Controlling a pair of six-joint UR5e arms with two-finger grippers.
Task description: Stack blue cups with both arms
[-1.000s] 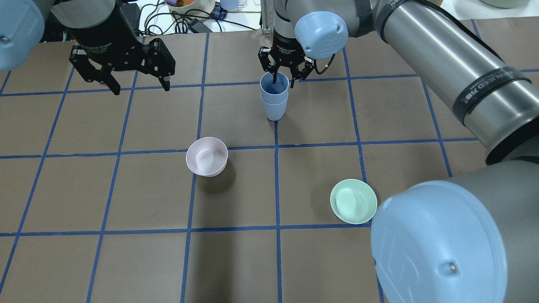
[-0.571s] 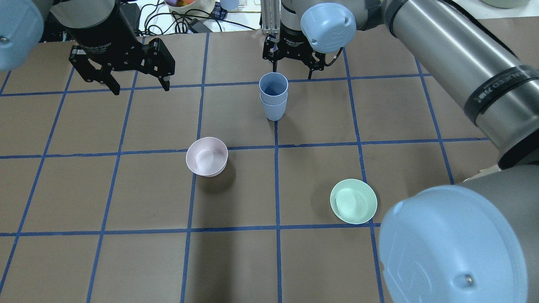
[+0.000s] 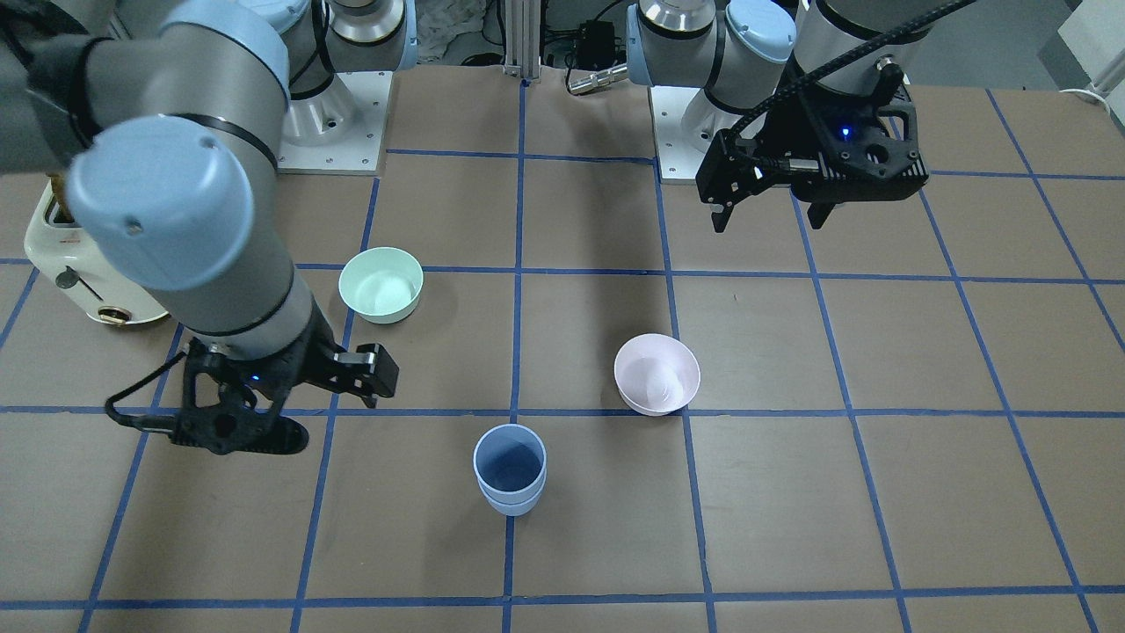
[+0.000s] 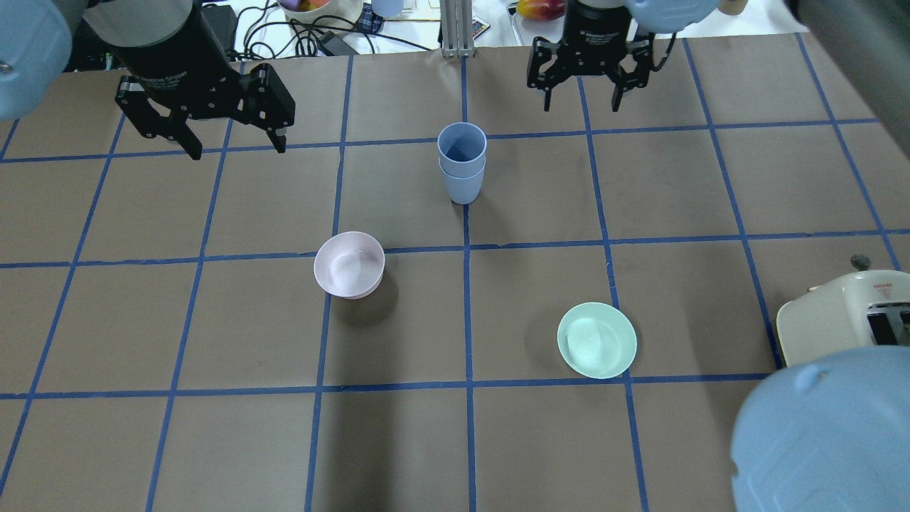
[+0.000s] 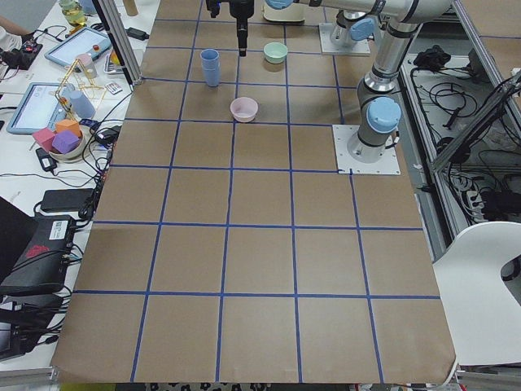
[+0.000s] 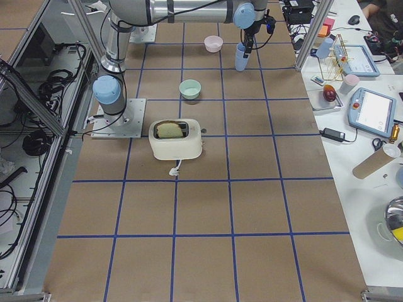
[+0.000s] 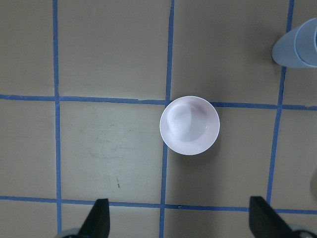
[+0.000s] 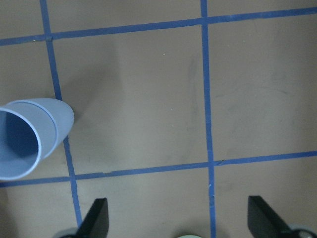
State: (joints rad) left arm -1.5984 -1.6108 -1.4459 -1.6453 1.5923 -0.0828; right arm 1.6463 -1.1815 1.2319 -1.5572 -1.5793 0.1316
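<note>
Standing nested one inside the other, the blue cups point(image 4: 462, 162) sit upright on a blue tape line point(image 4: 467, 227) toward the far middle of the table point(image 4: 213, 441), touched by neither gripper. A second ago the right gripper point(image 4: 582, 107) hung directly over them with one finger dipped into the upper cup's mouth. It then rose just beyond the rim, and it now hovers farther off and to the right of the stack, well apart from it, fingers spread wide with nothing between them. The thick segments of the right arm point(image 4: 825, 434), which covered the right side of the overhead view before, have mostly swung out of it, uncovering a cream toaster point(image 4: 839, 320) at the near right. The left gripper point(image 4: 238, 149) has not moved: it hangs at the far left, fingers spread and empty. The stack has stayed put, as have the pink bowl point(image 4: 349, 274), nearer and left of the cups, and the mint-green bowl point(image 4: 596, 340), nearer and right
</note>
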